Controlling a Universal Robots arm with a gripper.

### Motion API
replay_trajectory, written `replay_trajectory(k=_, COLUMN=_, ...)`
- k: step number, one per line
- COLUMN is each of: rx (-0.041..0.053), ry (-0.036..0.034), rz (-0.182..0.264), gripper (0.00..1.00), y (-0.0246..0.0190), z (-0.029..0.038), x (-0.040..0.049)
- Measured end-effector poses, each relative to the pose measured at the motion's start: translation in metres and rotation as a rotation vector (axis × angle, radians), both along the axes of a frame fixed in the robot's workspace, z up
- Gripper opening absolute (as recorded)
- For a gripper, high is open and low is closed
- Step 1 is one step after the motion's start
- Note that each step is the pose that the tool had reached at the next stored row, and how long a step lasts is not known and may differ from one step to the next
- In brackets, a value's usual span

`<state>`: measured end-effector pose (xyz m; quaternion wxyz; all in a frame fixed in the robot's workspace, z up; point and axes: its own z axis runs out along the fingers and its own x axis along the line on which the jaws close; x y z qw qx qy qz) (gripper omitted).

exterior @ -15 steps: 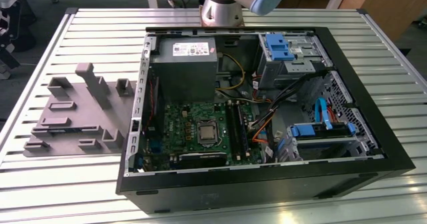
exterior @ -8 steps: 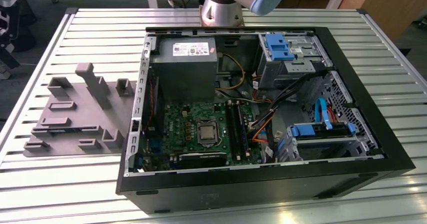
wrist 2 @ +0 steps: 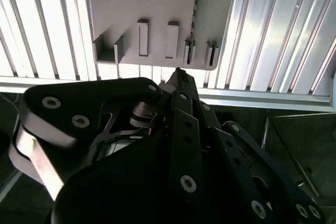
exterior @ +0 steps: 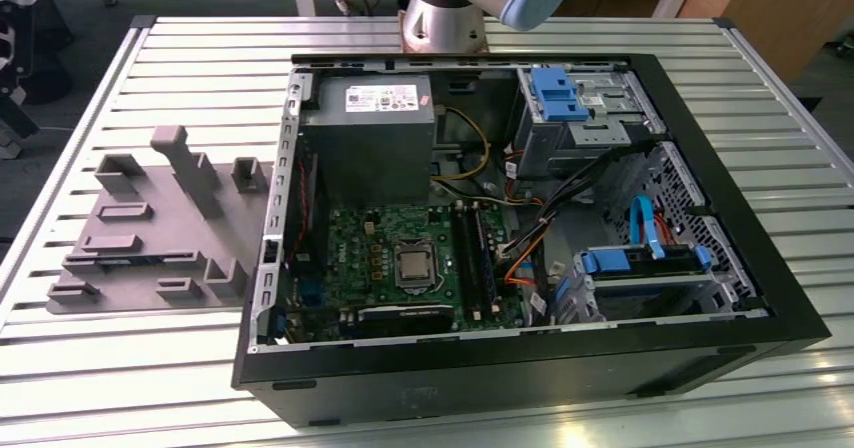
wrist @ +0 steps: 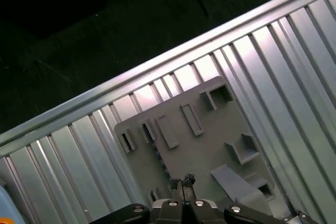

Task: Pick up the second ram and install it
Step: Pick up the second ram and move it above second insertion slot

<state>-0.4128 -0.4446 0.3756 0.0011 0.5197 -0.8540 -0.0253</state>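
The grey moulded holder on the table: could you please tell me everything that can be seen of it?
The grey moulded holder is a flat slab of matt grey plastic, as it looks, with raised blocks, upright posts and narrow slots. It lies flat on the slatted metal table, close beside the open computer case, on the exterior view's left of it. A thin dark strip, apparently the second ram, stands edge-on in one slot.

Downward-facing pincer (wrist: 182, 183), its two fingertips together.
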Motion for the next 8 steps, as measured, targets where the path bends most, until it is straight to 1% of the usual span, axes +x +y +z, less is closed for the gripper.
replay_trajectory(k=5, rx=0.0, ry=0.0, rz=0.058, gripper=0.11, y=0.0, z=-0.0003, x=-0.0002)
replay_trajectory(k=6, rx=0.0, ry=0.0, rz=0.099, gripper=0.11, y=0.0, z=-0.0003, x=-0.0002)
replay_trajectory(k=8, rx=0.0, ry=0.0, rz=0.099, gripper=0.11, y=0.0, z=-0.0003, x=-0.0002)
